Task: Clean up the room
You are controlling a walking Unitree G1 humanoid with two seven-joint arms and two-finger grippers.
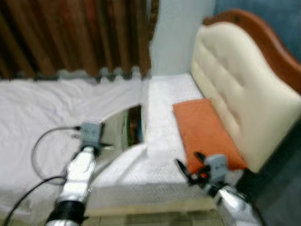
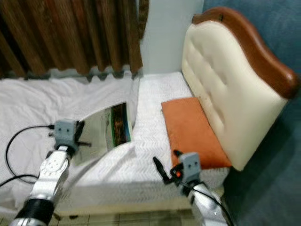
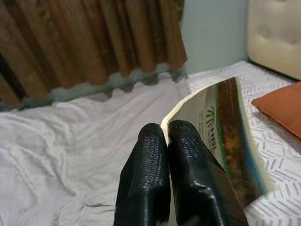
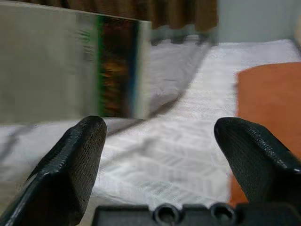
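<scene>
The left gripper [image 3: 165,141] has its two black fingers pressed together on the near edge of a thin book or magazine [image 2: 106,127], which it holds lifted at a tilt above the white bedsheet [image 2: 42,103]; the cover is blurred, so which one is unclear. Beyond it hang brown curtains [image 1: 70,33]. The right gripper [image 4: 162,136] hovers with fingers spread wide, gripping nothing, the magazine ahead to its left, an orange pillow [image 2: 188,125] just to its right, against the cream headboard [image 2: 221,80].
</scene>
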